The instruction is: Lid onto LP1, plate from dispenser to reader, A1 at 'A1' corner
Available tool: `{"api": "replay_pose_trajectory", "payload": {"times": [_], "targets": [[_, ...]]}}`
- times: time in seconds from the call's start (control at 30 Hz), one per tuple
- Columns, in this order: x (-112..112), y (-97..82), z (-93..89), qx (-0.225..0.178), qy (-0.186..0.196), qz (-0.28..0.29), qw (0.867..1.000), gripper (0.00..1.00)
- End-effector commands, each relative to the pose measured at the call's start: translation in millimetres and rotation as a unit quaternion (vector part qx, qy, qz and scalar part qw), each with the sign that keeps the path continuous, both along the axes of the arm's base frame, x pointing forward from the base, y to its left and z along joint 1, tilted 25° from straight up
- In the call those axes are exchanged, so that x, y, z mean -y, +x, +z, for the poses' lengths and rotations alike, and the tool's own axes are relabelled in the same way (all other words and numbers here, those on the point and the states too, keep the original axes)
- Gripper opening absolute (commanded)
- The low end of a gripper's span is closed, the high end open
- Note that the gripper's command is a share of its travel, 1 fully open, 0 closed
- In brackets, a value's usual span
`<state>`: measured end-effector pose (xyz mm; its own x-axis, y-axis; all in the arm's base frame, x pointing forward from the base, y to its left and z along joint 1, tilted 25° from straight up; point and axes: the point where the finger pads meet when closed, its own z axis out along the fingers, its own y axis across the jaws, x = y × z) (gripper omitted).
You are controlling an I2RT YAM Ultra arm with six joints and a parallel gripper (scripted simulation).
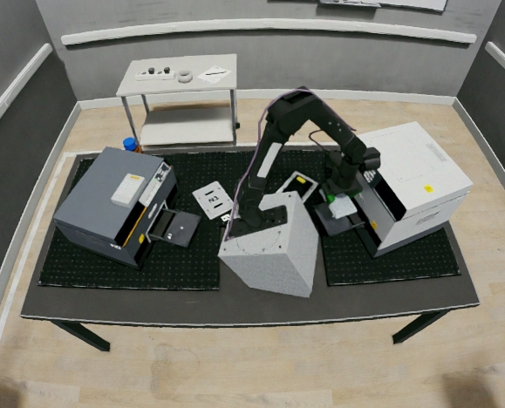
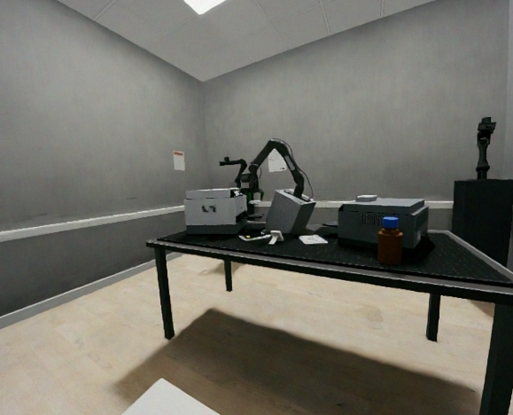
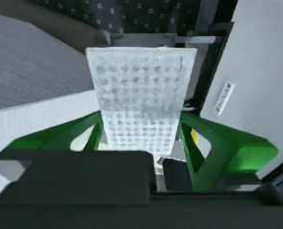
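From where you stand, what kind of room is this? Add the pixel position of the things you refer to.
It looks like a science lab, maybe for practising. There's a robot arm [image 1: 265,153] [image 2: 272,144] on the bench, a brown bottle with a blue cap [image 1: 129,144] [image 2: 390,241], and two boxy machines [image 1: 107,197] [image 2: 384,223].

My green fingers look like smooth plastic w/ slight gloss, and the plate [image 1: 343,206] [image 3: 142,95] btw. them is cloudy, translucent plastic. The pedestal [image 1: 265,268] [image 2: 287,212] has rough, grainy matt surface; the floor [image 1: 243,369] [image 2: 265,321] looks like pale wood, matt. The bottle [image 2: 390,246] is amber, smooth, w/ blue plastic-looking cap [image 1: 129,143] [image 2: 390,222].
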<state>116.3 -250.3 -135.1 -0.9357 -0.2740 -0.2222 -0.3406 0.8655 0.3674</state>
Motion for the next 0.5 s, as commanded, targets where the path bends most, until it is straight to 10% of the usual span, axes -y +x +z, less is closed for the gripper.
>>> {"api": "replay_pose_trajectory", "payload": {"times": [0.0, 0.47], "targets": [[9, 6.5, 2.1, 0.009, -0.004, 0.005, 1.0, 0.86], [-11, 4.8, -15.0, 0.003, 0.006, 0.001, 1.0, 0.86]]}}
